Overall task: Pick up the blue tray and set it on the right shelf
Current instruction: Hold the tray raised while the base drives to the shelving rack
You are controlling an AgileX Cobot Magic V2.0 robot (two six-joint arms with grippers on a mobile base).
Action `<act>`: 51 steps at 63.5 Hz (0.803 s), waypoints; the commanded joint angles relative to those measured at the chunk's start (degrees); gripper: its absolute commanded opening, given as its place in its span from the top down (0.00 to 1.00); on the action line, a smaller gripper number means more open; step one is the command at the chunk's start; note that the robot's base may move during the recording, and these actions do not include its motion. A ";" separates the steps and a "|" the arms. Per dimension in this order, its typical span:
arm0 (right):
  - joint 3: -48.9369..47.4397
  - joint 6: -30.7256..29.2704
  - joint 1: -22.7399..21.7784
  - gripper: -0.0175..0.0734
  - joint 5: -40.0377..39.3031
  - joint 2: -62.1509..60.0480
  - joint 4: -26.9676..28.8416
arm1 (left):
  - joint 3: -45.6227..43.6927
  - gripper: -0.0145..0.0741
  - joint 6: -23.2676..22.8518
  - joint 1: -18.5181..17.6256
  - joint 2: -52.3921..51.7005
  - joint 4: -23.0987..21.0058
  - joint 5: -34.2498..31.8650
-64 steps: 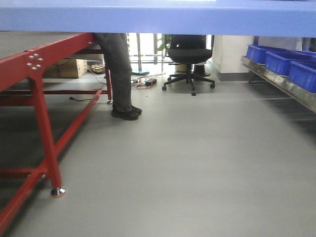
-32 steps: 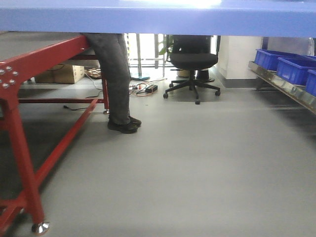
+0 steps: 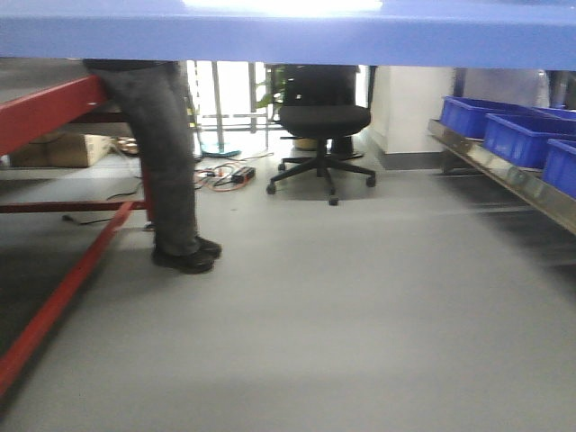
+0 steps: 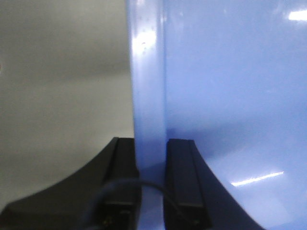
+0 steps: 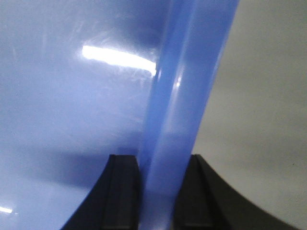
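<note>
The left claw [image 4: 151, 160] and right claw [image 5: 158, 167] each pinch the blue tray [image 4: 230, 96] by its rim; it looks stiff, light and likely slippery.

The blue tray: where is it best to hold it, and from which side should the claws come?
Take the blue tray by its flared rim on opposite sides, coming from outside: the rim is thin enough to pinch. The left claw and right claw each hold it so, one finger inside, one outside.
</note>
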 commanded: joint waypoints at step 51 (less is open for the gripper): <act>-1.34 -2.05 0.14 0.74 -1.78 -1.82 -2.74 | -1.56 0.89 0.96 -0.58 -2.00 -0.09 4.50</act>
